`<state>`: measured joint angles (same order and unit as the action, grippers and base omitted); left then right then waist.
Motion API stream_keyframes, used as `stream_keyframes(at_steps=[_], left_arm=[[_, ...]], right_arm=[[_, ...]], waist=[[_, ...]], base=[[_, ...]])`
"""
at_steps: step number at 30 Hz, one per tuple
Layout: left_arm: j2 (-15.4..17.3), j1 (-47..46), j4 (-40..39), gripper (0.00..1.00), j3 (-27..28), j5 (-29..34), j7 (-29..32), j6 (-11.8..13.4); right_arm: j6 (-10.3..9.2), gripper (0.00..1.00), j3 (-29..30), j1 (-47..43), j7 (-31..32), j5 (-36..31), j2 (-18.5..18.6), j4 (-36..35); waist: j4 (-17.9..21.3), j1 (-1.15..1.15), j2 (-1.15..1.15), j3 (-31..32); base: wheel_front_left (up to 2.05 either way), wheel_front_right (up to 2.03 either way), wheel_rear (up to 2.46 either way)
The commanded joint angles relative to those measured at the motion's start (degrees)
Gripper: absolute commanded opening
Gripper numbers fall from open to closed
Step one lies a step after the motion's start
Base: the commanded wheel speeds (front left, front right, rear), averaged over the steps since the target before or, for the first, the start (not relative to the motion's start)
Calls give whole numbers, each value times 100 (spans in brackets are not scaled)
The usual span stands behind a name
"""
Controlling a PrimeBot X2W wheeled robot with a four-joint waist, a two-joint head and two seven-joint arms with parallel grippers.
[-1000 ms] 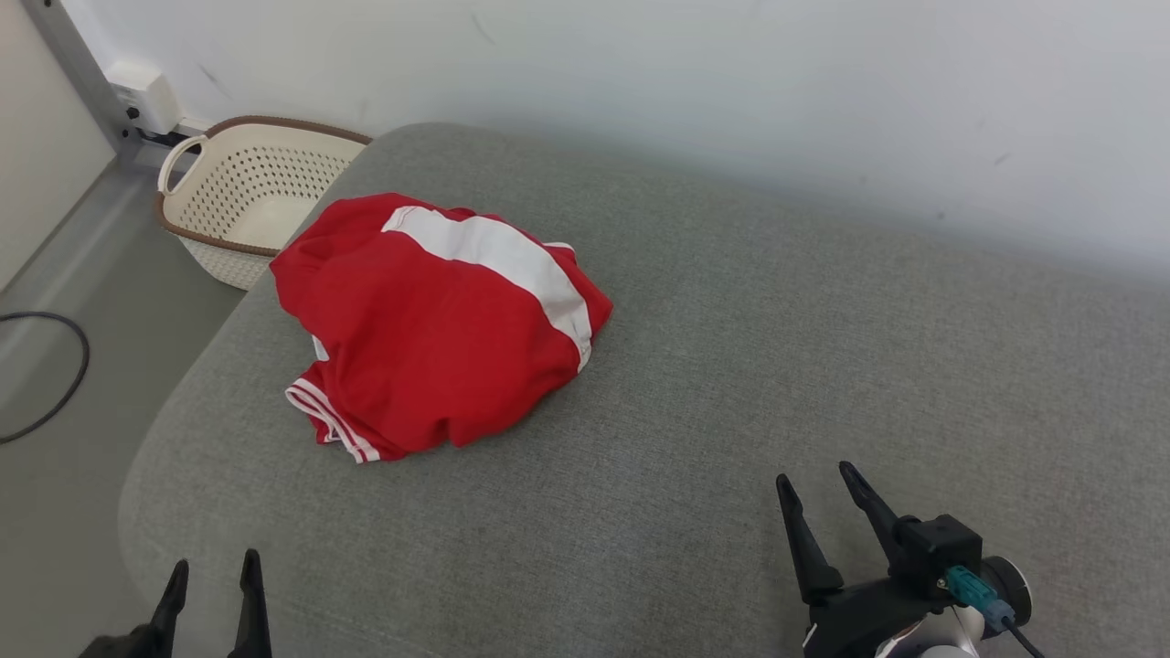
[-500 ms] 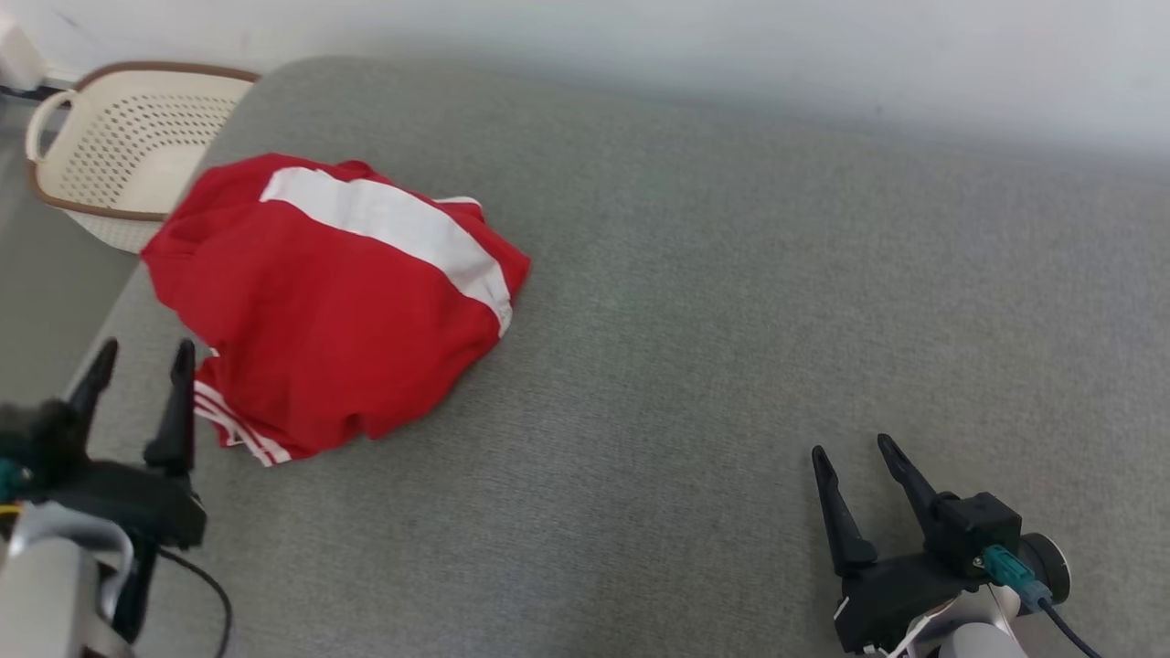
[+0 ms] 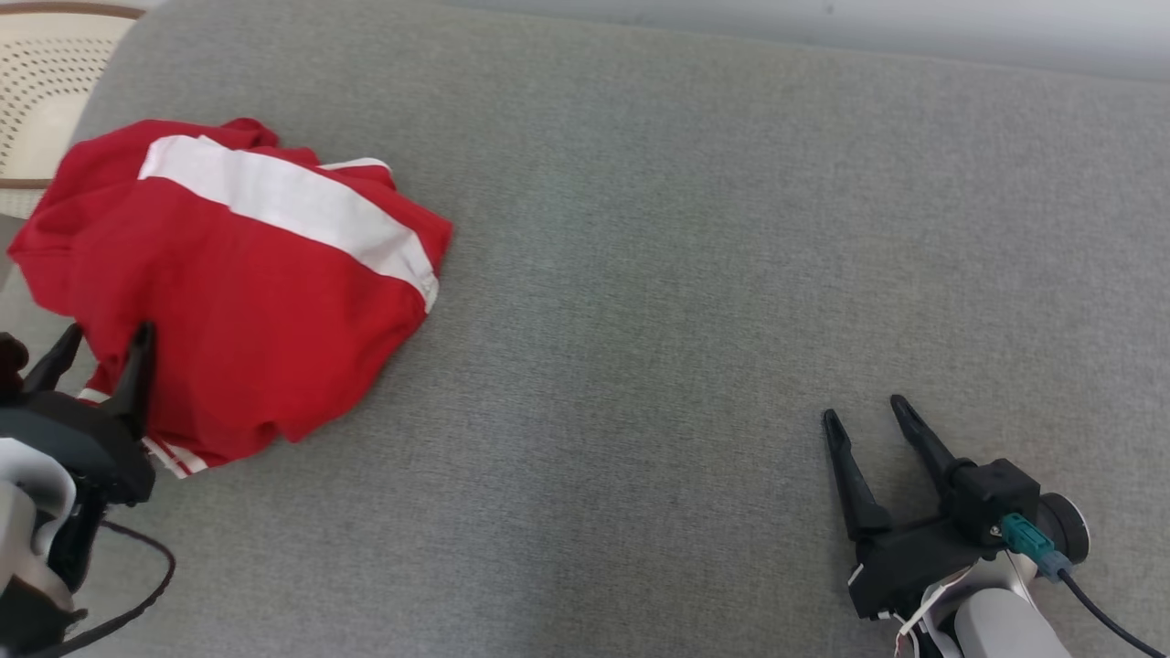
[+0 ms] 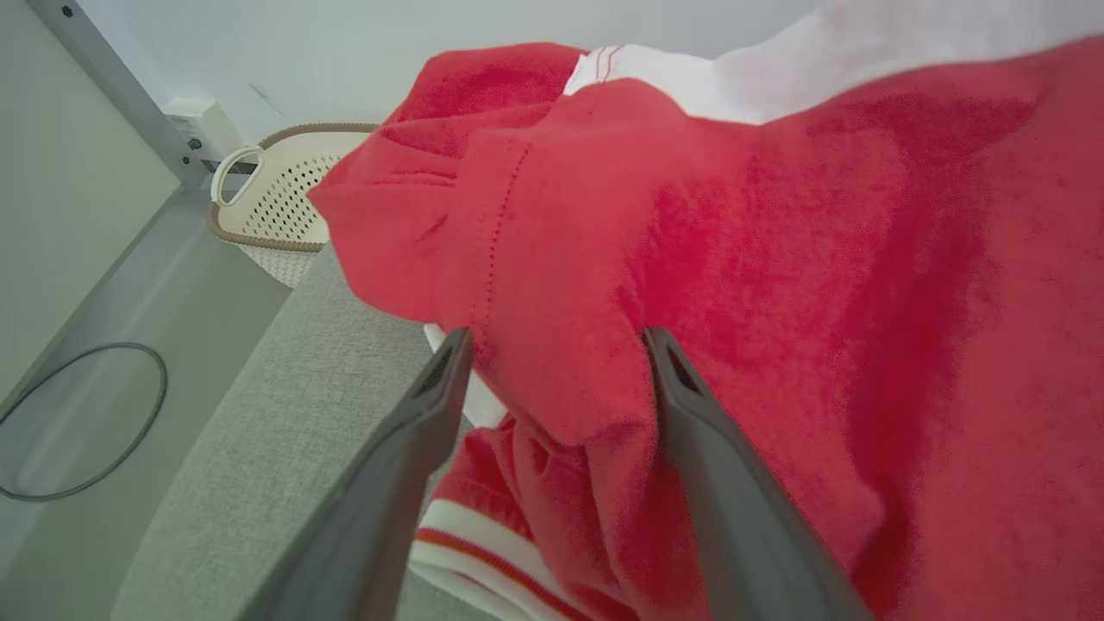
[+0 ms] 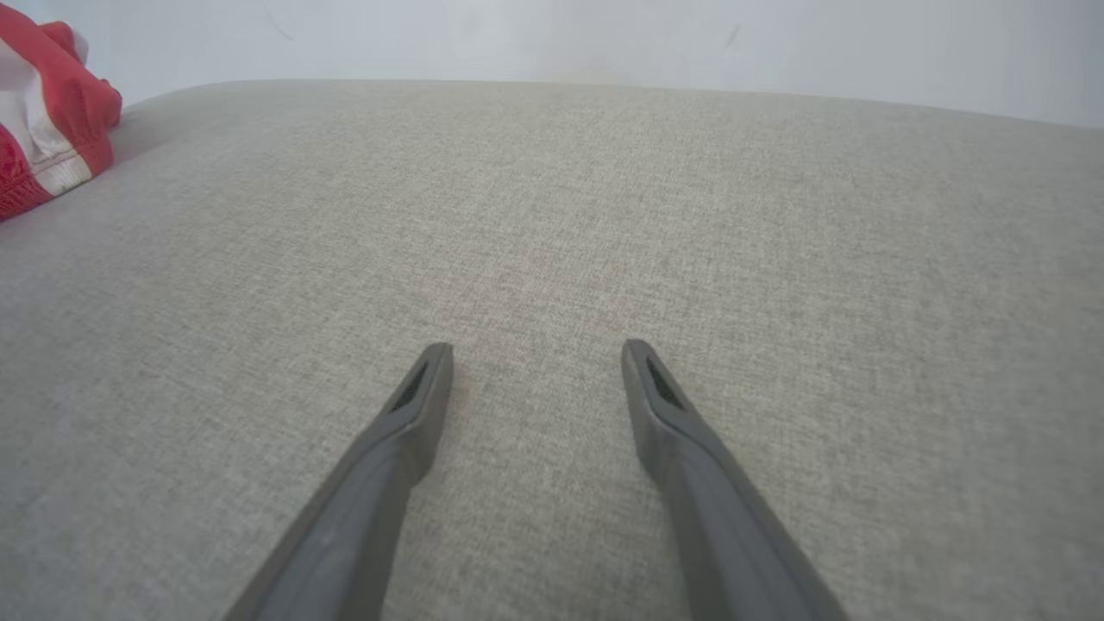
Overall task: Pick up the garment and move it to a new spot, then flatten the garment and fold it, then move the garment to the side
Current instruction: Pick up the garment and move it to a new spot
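The red garment [image 3: 247, 292], crossed by a broad white band [image 3: 274, 196], lies crumpled at the left end of the grey upholstered cushion [image 3: 686, 274], close to its edge. The left gripper [image 3: 108, 331] sits at the heap's near side with its jaws spread wide. Its own wrist view shows a hemmed fold of red cloth lying between the two dark fingers [image 4: 405, 448], not pinched, with a striped cuff [image 4: 483, 535] below. The right gripper [image 3: 864, 408] rests well apart on bare cushion at the right, also fully spread and holding nothing.

From the head the cream perforated basket [image 3: 41, 91] is a cropped corner. The left wrist view gives its handle and brown rim, the grey floor [image 4: 172, 285] it stands on, a dark cable loop [image 4: 82, 423] and a pale wall [image 4: 388, 52]. The right wrist view catches the garment's edge at far left.
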<state>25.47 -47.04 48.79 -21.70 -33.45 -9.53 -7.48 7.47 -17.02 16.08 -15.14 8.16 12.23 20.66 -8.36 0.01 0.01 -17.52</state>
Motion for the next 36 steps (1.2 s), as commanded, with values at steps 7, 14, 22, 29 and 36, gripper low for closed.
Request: stream_keyframes(at_steps=[7,14,22,29,36], left_arm=[[106,-305,361,100,-527,-627,375,6],[195,-524,669,0,-997,-924,458,4],[512,-1192,339,0,-1306,-742,-465,5],[483,-1701,-794,0,-977,-129,-574,5],[48,-1549,-2078,0,-788,359,-577,5]], right_arm=[[1,100,-16,197,2,51,-13,10],[-1,100,118,201,6,81,-77,48],[-1,100,223,69,2,152,-221,20],[0,100,170,-12,-3,207,-413,37],[0,100,237,-92,-3,283,-539,27]], waist=[[326,-1,-1,-360],[423,-1,-1,-418],[316,-1,-1,-60],[276,-1,-1,349],[512,-1,-1,603]], base=[[0,0,0],[0,0,0],[0,0,0],[0,0,0],[0,0,0]])
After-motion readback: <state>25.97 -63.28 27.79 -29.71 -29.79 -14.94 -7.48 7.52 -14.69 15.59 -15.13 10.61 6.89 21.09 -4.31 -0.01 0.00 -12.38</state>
